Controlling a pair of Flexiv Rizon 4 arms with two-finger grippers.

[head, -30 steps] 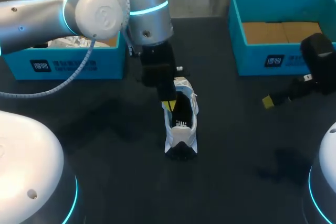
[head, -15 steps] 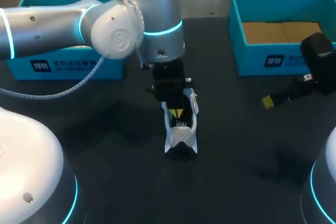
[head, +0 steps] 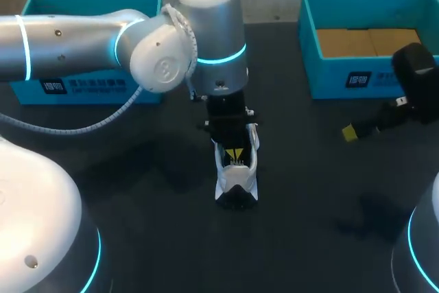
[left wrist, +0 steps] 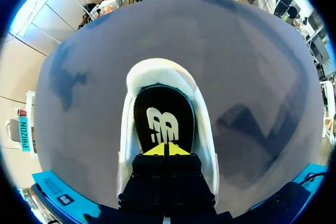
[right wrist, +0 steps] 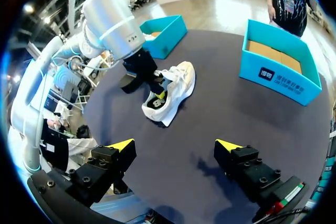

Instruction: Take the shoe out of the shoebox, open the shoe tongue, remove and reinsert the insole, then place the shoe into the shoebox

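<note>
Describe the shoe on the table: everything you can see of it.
The shoe is a white sneaker with a soft-looking upper and a dark patch at its near end. It sits sole-down on the dark table, outside both the left shoebox and the right shoebox. Its opening faces up and shows a black insole with a white logo. The left gripper, fingertips closed together, reaches down into the opening at the insole. The right gripper is well apart.
</note>
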